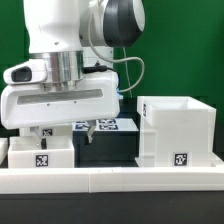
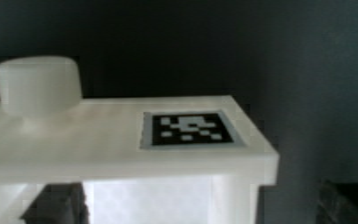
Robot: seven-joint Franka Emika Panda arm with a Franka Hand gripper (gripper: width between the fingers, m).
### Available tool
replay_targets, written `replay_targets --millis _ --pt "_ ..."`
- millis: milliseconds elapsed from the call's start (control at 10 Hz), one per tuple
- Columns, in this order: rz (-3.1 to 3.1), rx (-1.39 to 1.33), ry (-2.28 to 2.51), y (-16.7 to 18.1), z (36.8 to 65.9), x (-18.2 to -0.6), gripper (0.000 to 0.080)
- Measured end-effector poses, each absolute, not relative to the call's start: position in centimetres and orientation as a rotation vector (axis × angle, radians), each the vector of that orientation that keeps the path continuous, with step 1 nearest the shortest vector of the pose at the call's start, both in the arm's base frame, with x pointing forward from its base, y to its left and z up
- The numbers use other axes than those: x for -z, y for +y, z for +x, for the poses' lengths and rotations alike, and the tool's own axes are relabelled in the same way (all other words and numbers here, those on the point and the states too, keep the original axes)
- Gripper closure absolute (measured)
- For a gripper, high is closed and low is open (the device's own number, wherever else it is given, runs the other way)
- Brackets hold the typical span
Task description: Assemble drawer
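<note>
A white drawer part (image 2: 87, 145) with a black marker tag (image 2: 194, 130) and a round knob (image 2: 37, 85) fills the wrist view. In the exterior view this part (image 1: 40, 152) lies at the left on the table. My gripper (image 1: 65, 132) hangs low right over it. The jaws stand wide apart, with dark fingers (image 2: 55, 205) on either side of the part's white side wall and a gap on one side. The gripper (image 2: 194, 205) looks open and holds nothing. The white drawer box (image 1: 175, 130), open at the top, stands at the exterior view's right.
The marker board (image 1: 108, 126) lies flat on the dark table between the two parts. A white rail (image 1: 110, 178) runs along the front edge. A green wall stands behind the arm.
</note>
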State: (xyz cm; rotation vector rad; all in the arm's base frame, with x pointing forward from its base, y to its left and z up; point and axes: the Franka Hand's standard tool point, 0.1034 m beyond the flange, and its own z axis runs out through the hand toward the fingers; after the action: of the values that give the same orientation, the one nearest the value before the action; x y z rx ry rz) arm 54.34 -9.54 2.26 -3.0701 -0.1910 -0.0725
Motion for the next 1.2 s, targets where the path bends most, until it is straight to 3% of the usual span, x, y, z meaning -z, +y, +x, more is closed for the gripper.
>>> replay_targets --millis 300,700,900,1000,1100,1200 --pt "-3.091 0.085 -0.197 -8.8 54.3 -0.6 0.015" --pt "-3.094 0.086 -0.204 -8.6 54.1 -0.4 0.018" --pt "-3.094 0.085 -0.203 -8.6 54.0 -0.4 0.0539" --pt "-3.094 0.085 -0.203 -8.6 54.0 -0.4 0.0539" --pt "-3.094 0.085 -0.202 -8.6 54.0 -0.4 0.0674" --pt "-3.095 0.086 -0.202 -8.7 54.1 -0.4 0.0758"
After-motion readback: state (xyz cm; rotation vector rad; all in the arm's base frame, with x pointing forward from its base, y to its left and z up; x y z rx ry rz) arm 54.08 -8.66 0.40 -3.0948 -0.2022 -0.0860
